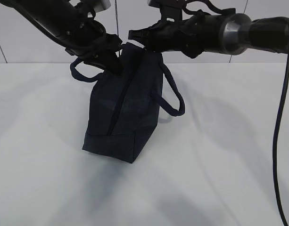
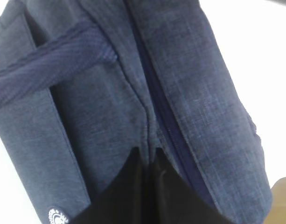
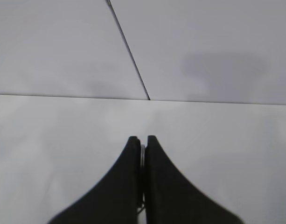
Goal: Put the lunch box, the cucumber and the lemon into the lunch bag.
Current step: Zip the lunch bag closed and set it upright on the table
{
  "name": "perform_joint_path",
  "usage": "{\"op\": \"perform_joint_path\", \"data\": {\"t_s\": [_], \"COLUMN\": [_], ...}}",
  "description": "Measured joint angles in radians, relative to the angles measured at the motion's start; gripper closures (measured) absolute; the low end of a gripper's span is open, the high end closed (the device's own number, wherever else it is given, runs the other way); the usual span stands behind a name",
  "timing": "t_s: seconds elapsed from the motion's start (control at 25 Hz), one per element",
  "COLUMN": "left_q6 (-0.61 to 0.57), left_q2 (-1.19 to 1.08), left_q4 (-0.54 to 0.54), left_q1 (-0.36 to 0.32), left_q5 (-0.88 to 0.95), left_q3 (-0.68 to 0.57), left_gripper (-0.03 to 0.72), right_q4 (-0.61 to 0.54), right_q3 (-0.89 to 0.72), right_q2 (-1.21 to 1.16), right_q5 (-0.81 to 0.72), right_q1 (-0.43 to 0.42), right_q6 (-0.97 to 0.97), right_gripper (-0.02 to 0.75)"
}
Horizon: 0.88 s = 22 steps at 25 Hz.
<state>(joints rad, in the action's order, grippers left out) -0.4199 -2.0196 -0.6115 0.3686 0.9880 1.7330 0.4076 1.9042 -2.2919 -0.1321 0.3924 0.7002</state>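
The dark navy lunch bag stands on its end on the white table, with its zipper running down the side that faces me. My left gripper is at the bag's top and is shut on a fold of bag fabric beside the zipper. My right gripper reaches in from the right above the bag's top. It is shut on the silver ring pull, which shows as a thin sliver between the black fingertips. The lunch box, the cucumber and the lemon are out of view.
One padded handle loops out on the bag's right and another handle on its left. A black cable hangs at the far right. A tiled wall stands behind the white table.
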Motion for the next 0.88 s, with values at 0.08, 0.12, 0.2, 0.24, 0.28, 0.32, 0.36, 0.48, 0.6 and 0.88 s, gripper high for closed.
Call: {"op": "perform_joint_path", "data": {"t_s": [0.08, 0.12, 0.2, 0.24, 0.28, 0.32, 0.36, 0.48, 0.6, 0.88], "left_q6": [-0.001, -0.003, -0.003, -0.003, -0.003, -0.003, -0.005, -0.005, -0.005, -0.007], "left_q2": [0.0, 0.0, 0.0, 0.0, 0.0, 0.0, 0.0, 0.0, 0.0, 0.0], "left_q4": [0.0, 0.0, 0.0, 0.0, 0.0, 0.0, 0.0, 0.0, 0.0, 0.0], "left_q1": [0.0, 0.0, 0.0, 0.0, 0.0, 0.0, 0.0, 0.0, 0.0, 0.0], "left_q5": [0.002, 0.002, 0.004, 0.004, 0.004, 0.006, 0.006, 0.008, 0.008, 0.014], "left_q3": [0.0, 0.0, 0.0, 0.0, 0.0, 0.0, 0.0, 0.0, 0.0, 0.0], "left_gripper": [0.697, 0.697, 0.697, 0.697, 0.697, 0.697, 0.697, 0.697, 0.697, 0.697], "right_q4": [-0.003, -0.004, -0.007, -0.011, -0.02, -0.027, -0.035, -0.048, -0.061, -0.076], "right_q3": [0.0, 0.002, 0.004, 0.004, 0.004, 0.006, 0.006, 0.006, 0.008, 0.009], "right_q2": [-0.001, -0.002, -0.012, -0.017, -0.024, -0.029, -0.033, -0.039, -0.048, -0.036], "right_q5": [0.004, 0.006, 0.012, 0.016, 0.019, 0.02, 0.022, 0.028, 0.034, 0.024], "right_q1": [0.0, -0.002, -0.002, -0.002, -0.002, -0.002, -0.002, -0.002, -0.002, -0.002], "right_q6": [0.0, 0.0, 0.0, 0.001, 0.001, 0.002, 0.003, 0.005, 0.005, 0.007], "right_gripper": [0.738, 0.738, 0.738, 0.738, 0.738, 0.738, 0.738, 0.738, 0.738, 0.738]}}
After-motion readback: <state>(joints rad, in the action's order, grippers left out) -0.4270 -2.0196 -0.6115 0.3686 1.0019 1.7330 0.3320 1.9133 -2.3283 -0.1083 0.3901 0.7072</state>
